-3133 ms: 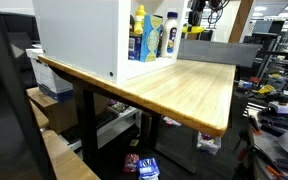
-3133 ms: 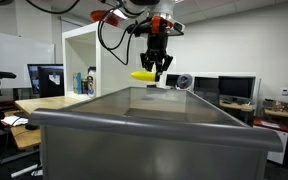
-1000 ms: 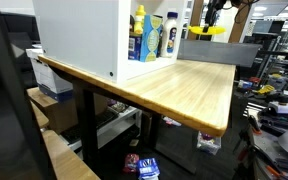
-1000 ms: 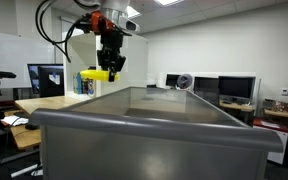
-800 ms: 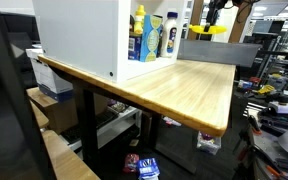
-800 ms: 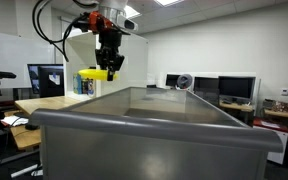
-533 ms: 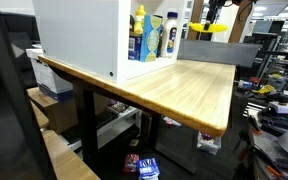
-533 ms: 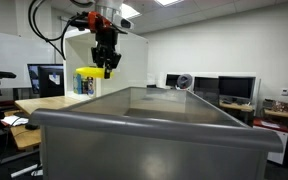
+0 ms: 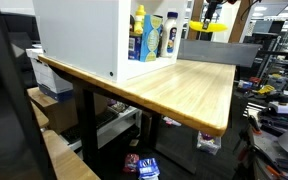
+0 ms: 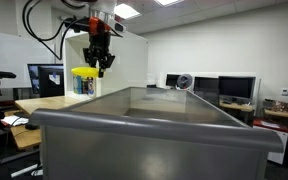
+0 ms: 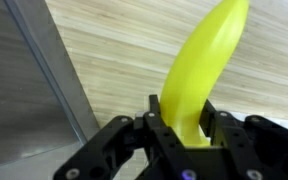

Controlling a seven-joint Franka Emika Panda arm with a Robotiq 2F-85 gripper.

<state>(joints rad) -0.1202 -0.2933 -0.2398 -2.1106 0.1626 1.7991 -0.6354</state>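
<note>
Gripper (image 11: 184, 126): pinching the banana (image 11: 202, 62) near one end.
Banana: hanging in the air over the wooden table (image 11: 114, 45), beside the grey bin (image 11: 24, 110).
Cabinet (image 9: 79, 40): holding bottles (image 9: 149, 38).

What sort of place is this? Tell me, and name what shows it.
Likely a robotics lab: computer monitors, a wooden workbench with a white shelf unit, and a cabled robot arm whose fingers grip a banana.

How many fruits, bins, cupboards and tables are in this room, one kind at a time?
Banana: 1
Grey bin: 1
White cupboard: 1
Wooden table: more than 1
Total: more than 4
</note>
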